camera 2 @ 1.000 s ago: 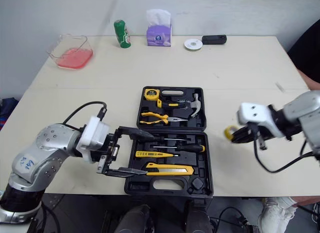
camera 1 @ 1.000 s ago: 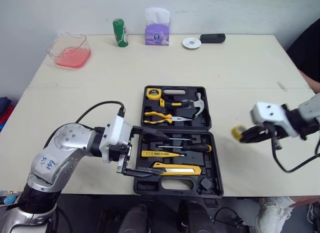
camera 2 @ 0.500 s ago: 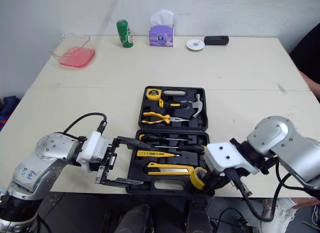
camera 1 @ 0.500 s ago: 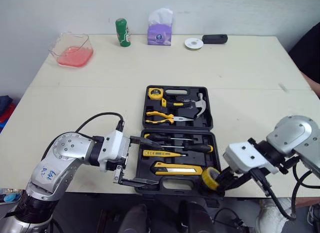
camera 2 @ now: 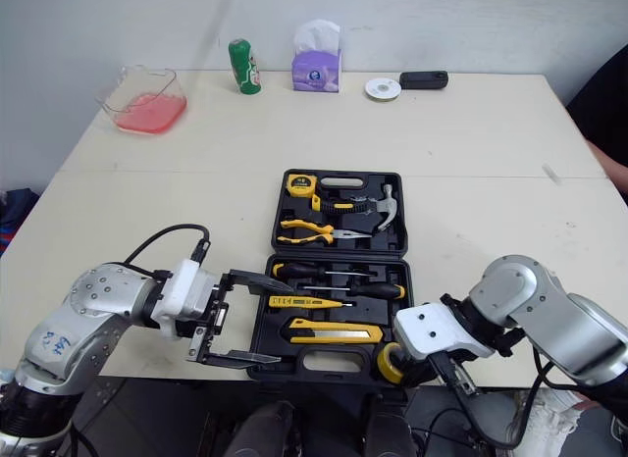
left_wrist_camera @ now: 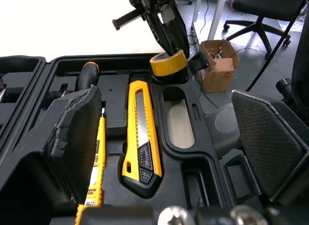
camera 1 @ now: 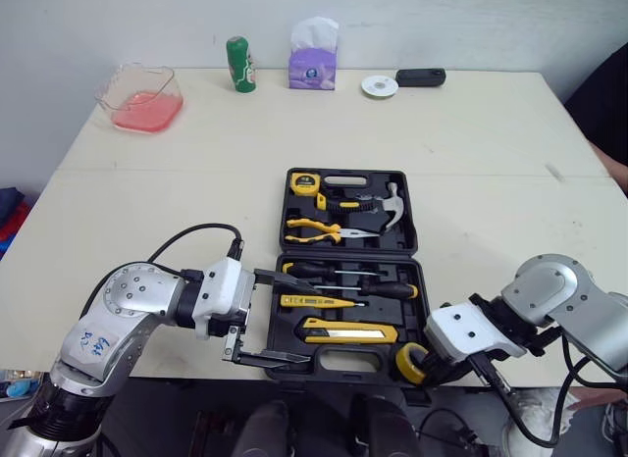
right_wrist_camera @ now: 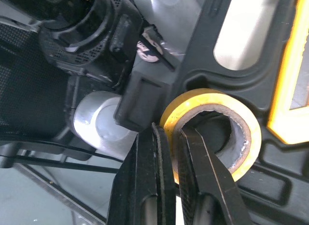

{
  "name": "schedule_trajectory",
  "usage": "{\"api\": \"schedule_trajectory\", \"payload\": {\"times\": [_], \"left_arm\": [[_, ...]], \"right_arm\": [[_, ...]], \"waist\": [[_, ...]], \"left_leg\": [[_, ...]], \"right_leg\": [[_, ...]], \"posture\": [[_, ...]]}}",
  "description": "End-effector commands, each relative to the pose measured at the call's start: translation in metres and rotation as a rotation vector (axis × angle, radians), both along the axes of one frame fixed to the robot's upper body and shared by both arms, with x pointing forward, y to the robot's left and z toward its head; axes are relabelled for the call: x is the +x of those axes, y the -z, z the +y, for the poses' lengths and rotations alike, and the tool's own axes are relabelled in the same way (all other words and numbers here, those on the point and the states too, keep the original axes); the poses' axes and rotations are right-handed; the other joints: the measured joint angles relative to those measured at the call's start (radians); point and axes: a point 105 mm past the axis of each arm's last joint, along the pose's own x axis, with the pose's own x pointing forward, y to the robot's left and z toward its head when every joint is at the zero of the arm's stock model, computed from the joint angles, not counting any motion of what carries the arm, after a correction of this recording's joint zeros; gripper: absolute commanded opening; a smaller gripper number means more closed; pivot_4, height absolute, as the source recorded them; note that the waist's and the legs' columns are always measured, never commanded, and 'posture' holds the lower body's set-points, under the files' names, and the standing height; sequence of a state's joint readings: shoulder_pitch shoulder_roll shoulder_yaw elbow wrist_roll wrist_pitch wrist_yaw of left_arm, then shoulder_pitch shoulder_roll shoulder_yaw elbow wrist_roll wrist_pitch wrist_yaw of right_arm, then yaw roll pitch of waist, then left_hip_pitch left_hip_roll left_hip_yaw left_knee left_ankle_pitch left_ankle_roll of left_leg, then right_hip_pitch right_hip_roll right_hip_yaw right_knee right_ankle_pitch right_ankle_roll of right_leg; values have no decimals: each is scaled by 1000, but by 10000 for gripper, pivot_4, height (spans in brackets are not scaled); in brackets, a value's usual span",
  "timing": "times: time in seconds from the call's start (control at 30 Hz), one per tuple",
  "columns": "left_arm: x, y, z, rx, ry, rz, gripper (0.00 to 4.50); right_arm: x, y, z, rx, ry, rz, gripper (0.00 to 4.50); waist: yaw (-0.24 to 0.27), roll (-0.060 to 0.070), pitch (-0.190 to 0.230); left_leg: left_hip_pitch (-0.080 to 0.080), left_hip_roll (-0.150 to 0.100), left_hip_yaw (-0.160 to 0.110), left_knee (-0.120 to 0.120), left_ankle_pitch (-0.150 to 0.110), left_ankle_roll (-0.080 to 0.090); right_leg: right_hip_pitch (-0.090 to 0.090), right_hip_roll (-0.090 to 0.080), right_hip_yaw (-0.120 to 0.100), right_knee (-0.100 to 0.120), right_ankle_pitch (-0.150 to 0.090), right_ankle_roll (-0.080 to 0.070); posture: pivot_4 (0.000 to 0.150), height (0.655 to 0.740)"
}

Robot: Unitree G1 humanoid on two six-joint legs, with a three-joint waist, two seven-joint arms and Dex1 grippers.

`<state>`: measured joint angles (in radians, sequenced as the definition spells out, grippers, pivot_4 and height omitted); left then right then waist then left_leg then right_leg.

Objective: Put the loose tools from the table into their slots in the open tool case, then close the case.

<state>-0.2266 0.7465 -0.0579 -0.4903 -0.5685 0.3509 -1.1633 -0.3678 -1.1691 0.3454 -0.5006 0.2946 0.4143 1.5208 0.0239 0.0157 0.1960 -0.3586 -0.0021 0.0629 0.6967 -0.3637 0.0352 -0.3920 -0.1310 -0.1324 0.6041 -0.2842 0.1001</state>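
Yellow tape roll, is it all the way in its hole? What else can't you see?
Slot under the tape roll: right wrist view, covered by the roll and the right gripper, so I cannot tell if it is seated.
Label on the green can: eye views, too small.
Person: eye views, cut off by the right edge.

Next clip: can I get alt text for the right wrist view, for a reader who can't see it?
The right end effector pinches the wall of a yellow tape roll, one black finger inside the ring and one outside, at a corner of the black tool case. A yellow utility knife lies in the case beside it.
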Motion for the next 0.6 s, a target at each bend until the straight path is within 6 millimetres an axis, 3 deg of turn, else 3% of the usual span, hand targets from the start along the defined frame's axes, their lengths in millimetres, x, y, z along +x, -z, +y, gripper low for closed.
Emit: {"api": "schedule_trajectory", "payload": {"times": [0.03, 0.27, 0.6], "left_arm": [[-2, -2, 0, 3, 0, -11, 45000], [-2, -1, 0, 4, -3, -8, 45000], [-1, -1, 0, 3, -13, -9, 45000]], "right_arm": [[3, 9, -1, -20, 20, -5, 376], [7, 15, -4, -87, 27, -17, 376], [4, 12, 6, -59, 36, 11, 376]], "waist": [[0, -1, -1], [-1, -6, -3], [-2, -8, -5]], "left_leg": [[0, 0, 0, 0, 0, 0], [2, 0, 0, 1, 0, 0], [2, 1, 0, 1, 0, -1]], "right_leg": [[0, 0, 0, 0, 0, 0], [2, -1, 0, -2, 0, 0], [2, -1, 1, -3, 0, 0]], "posture": [[1500, 7400], [1500, 7400], [1500, 7400]]}}
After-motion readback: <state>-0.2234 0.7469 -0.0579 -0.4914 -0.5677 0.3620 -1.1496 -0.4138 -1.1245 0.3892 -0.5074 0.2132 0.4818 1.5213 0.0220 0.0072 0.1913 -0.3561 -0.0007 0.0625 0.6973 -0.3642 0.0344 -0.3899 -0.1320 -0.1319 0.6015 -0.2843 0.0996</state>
